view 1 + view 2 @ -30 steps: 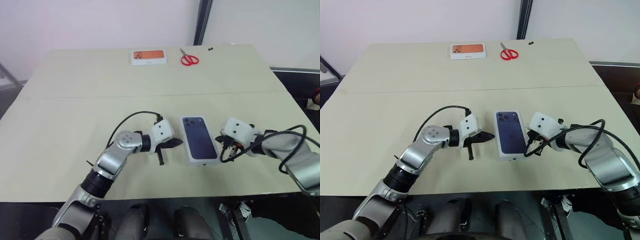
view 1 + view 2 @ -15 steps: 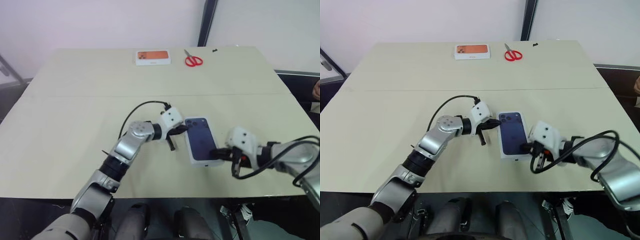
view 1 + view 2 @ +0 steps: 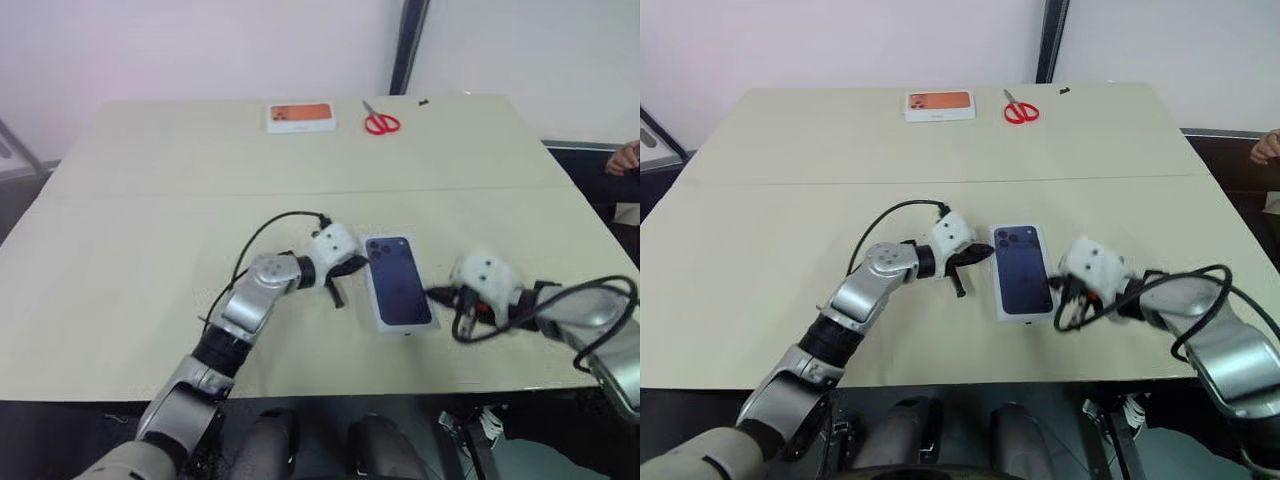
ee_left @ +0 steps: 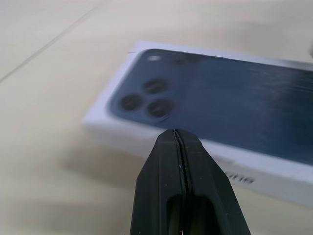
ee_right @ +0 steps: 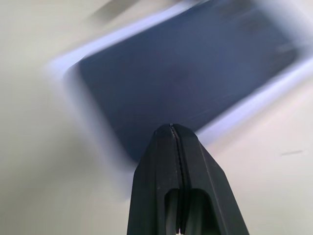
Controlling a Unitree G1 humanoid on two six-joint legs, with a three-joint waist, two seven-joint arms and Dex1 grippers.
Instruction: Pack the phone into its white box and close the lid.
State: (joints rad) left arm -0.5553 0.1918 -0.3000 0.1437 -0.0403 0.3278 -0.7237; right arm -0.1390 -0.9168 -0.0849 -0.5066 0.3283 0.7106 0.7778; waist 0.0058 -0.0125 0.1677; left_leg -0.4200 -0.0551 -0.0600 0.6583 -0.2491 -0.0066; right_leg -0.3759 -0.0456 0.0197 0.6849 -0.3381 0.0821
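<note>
- You have the white box lying flat and closed, the camera cluster printed on its lid toward the far end, near the front middle of the worktop (image 3: 120, 250).
- Your left claw (image 3: 352, 265) is pressed fully shut with nothing in it; its tip sits just beside the box's left long side, up by the camera corner. From the left wrist view the tip looks to be at the box wall (image 4: 146, 142), though you cannot tell for sure whether it touches.
- Your right claw (image 3: 436, 295) is likewise clamped together and empty, its tip just beside the box's right long side, toward the near end. The right wrist view is smeared, so contact there is unclear.
- The box stands between the two claws, closed.
- At the far edge of the worktop lie a white box with an orange picture (image 3: 299, 116) and, just to its right, red-handled scissors (image 3: 380, 121), both well apart from the closed box.
</note>
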